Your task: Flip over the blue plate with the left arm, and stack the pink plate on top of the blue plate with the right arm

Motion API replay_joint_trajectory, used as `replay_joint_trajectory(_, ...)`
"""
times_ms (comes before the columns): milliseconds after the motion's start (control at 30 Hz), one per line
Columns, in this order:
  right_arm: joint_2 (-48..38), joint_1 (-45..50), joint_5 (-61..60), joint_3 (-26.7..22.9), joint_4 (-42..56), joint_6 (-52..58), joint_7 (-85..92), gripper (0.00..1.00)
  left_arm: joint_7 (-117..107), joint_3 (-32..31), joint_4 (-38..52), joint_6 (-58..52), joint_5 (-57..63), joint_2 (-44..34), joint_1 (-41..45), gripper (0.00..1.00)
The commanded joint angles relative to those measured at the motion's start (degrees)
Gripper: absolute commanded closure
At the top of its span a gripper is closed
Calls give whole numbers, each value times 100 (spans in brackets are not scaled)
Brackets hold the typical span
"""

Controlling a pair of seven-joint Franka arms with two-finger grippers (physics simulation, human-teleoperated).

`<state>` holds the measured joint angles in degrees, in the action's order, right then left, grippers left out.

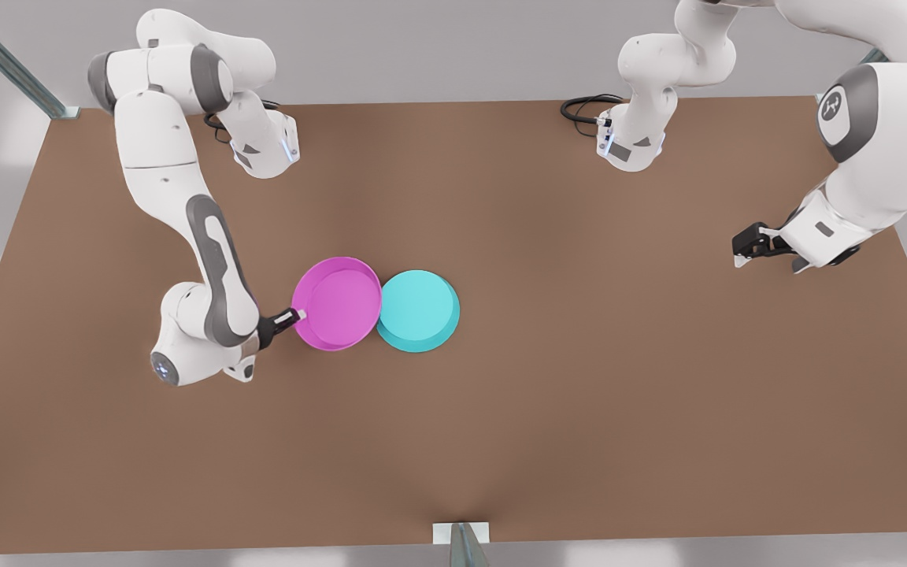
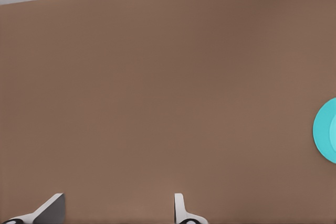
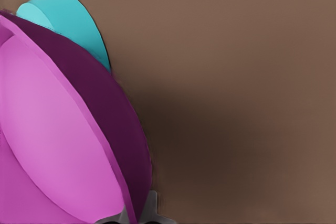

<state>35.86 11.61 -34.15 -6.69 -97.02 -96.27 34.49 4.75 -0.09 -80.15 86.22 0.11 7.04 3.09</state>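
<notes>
The pink plate [image 1: 335, 303] is tilted up just off the table, its far edge overlapping the blue plate [image 1: 418, 309]. My right gripper [image 1: 296, 316], on the arm at the front view's left, is shut on the pink plate's rim. In the right wrist view the pink plate [image 3: 52, 145] is clamped at its rim by the right gripper [image 3: 137, 216], with the blue plate [image 3: 68, 19] behind it. The blue plate lies flat with its smooth round face up. My left gripper [image 1: 749, 244] waits open at the front view's right, far from both plates; its fingers [image 2: 181, 211] stand apart and the blue plate [image 2: 328, 129] lies far off.
The brown table [image 1: 579, 394] stretches wide around the plates. Both arm bases [image 1: 264, 150] [image 1: 631, 146] stand along the far edge with black cables. A metal post [image 1: 461, 543] sits at the near edge.
</notes>
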Motion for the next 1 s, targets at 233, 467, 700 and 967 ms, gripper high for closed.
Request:
replay_joint_trajectory(233, 140, 571, -645, 1, 52, -190, -514, 78, 0, 0, 8, 0, -2, 0, -10, 0)
replay_joint_trajectory(467, 290, 1001, -1216, 1, 61, -507, -707, 78, 0, 0, 8, 0, -2, 0, -1, 0)
replay_joint_trajectory(700, 298, 1265, -1278, 1, 52, -630, -909, 78, -9, 0, 8, 0, -2, 8, -10, 0)
replay_joint_trajectory(967, 334, 1353, -1296, 1, 78, -709, -1076, 0, -9, 0, 8, 9, -2, 8, -10, 0)
